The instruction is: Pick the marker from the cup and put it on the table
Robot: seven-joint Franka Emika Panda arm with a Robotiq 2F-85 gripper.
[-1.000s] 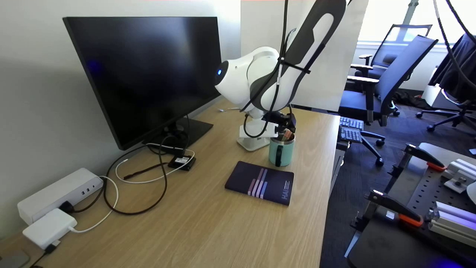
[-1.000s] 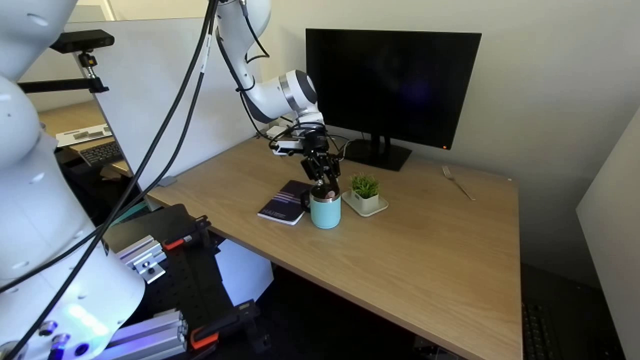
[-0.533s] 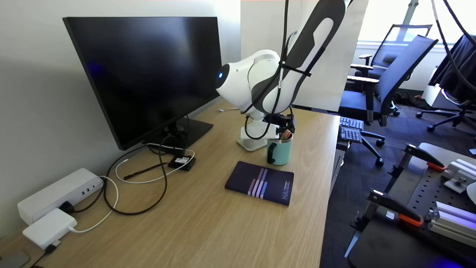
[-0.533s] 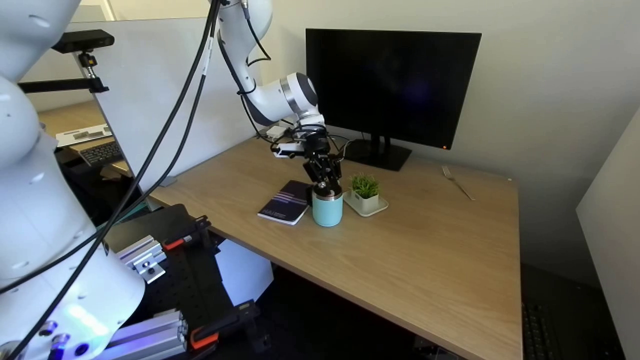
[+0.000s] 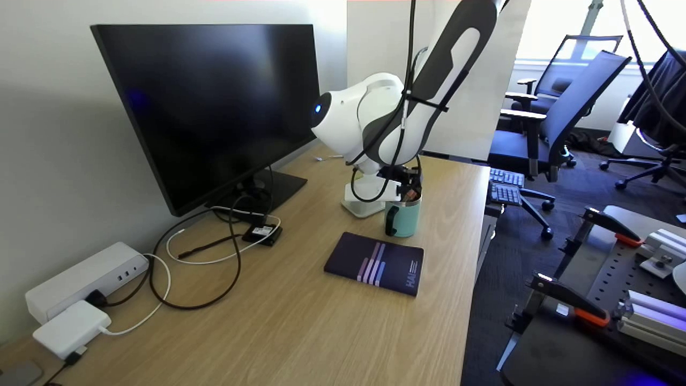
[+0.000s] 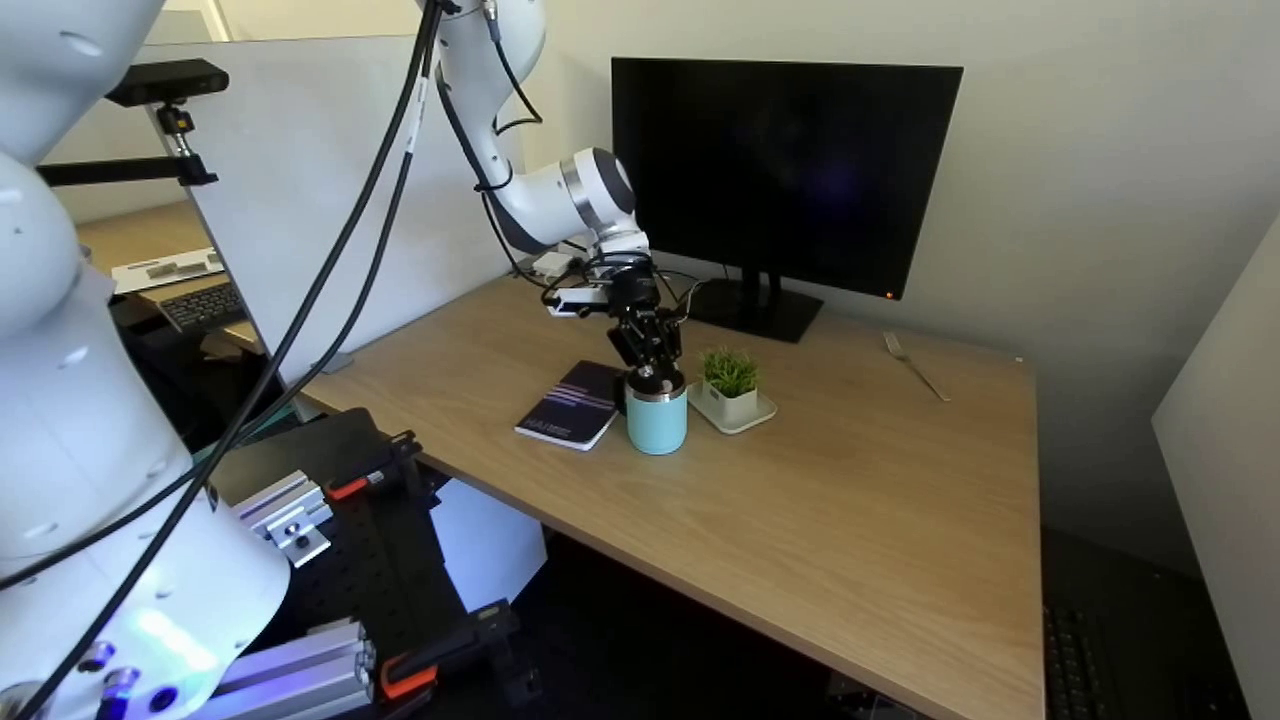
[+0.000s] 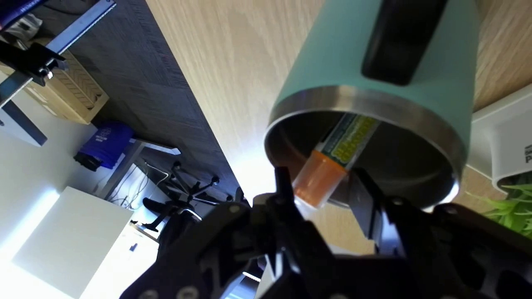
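Observation:
The teal cup (image 5: 403, 219) stands upright on the wood-grain table (image 5: 321, 338) and shows in an exterior view (image 6: 657, 425) and large in the wrist view (image 7: 324, 70). The marker (image 7: 319, 182) leans in the cup with its orange capped end up past the steel rim; its green and yellow body goes down inside, its lower end hidden. My gripper (image 7: 318, 174) is at the cup's mouth, partly closed, with one finger on each side of the orange cap. The fingers are close to or touching the cap; whether they grip it I cannot tell.
A dark notebook (image 5: 374, 262) lies beside the cup. A white pot with a green plant (image 6: 730, 385) stands on a tray close to the cup. A monitor (image 6: 780, 170), cables (image 5: 193, 305) and a fork (image 6: 915, 365) are further back on the table.
My gripper has come down slightly to the cup, and its fingers look closer together. The cup has shifted and turned a little, mostly in the earlier half second.

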